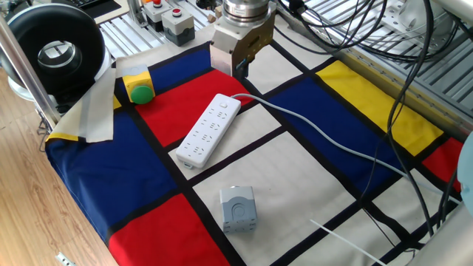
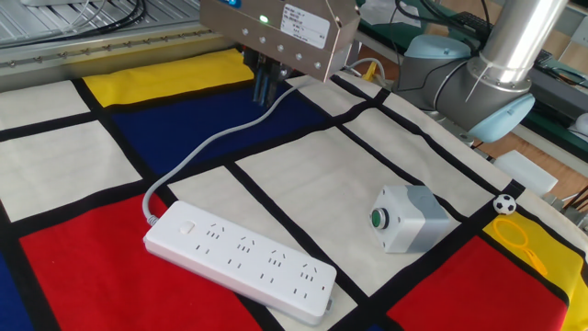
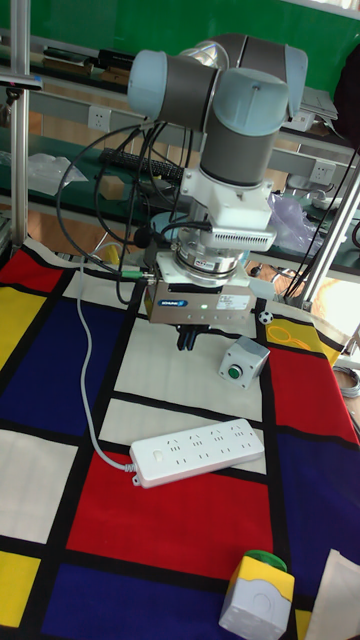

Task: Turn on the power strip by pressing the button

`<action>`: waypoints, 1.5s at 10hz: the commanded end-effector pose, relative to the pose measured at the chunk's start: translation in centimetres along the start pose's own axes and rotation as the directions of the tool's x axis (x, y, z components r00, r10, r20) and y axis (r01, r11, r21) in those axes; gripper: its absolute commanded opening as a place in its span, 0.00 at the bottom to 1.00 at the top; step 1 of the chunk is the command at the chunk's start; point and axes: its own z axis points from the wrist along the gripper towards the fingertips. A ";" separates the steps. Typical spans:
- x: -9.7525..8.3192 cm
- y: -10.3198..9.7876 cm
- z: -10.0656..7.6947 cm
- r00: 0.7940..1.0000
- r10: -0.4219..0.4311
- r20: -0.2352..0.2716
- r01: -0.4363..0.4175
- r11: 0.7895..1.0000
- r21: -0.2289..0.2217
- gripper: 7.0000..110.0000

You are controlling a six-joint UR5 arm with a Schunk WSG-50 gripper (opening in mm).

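I have the long flat white plastic power strip (image 2: 241, 261) lying flat on the colour-block tablecloth (image 1: 310, 185), its corded end resting on a red panel near the black seam. The tiny white button (image 2: 186, 226) sits on the top face at that corded end, just inside where the pale grey cord (image 2: 197, 150) enters. My two-finger gripper (image 2: 264, 85) hangs above the blue panel, well apart from the strip and up off the cloth. In the other fixed view the fingers look pressed together as one dark stub, but I cannot tell for certain whether a gap remains. What matters for me: the button lies back along the cord's run from the fingertips, toward the red panel, and lower. The strip's long axis runs away from the button end, so I judge I must travel over the cord to that near end, then come straight down.
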 end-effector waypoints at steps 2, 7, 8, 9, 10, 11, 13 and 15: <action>0.2 0.3 -0.1 0.999 -0.041 -0.009 0.041 0.999 -0.015 0.00; -1.7 -1.2 2.7 0.998 -0.057 -0.013 0.057 0.998 -0.001 0.00; -2.6 -1.8 3.3 0.998 -0.063 -0.012 0.063 0.998 -0.001 0.00; -3.4 -2.8 3.7 0.997 -0.076 -0.011 0.076 0.997 0.005 0.00; -4.2 -3.6 4.0 0.996 -0.087 -0.009 0.087 0.996 0.003 0.00; -5.0 -4.3 4.2 0.995 -0.099 -0.009 0.099 0.995 0.005 0.00; -6.8 -5.5 4.8 0.994 -0.112 -0.013 0.113 0.994 0.013 0.00; -8.7 -5.9 5.6 0.994 -0.112 -0.009 0.112 0.993 0.023 0.00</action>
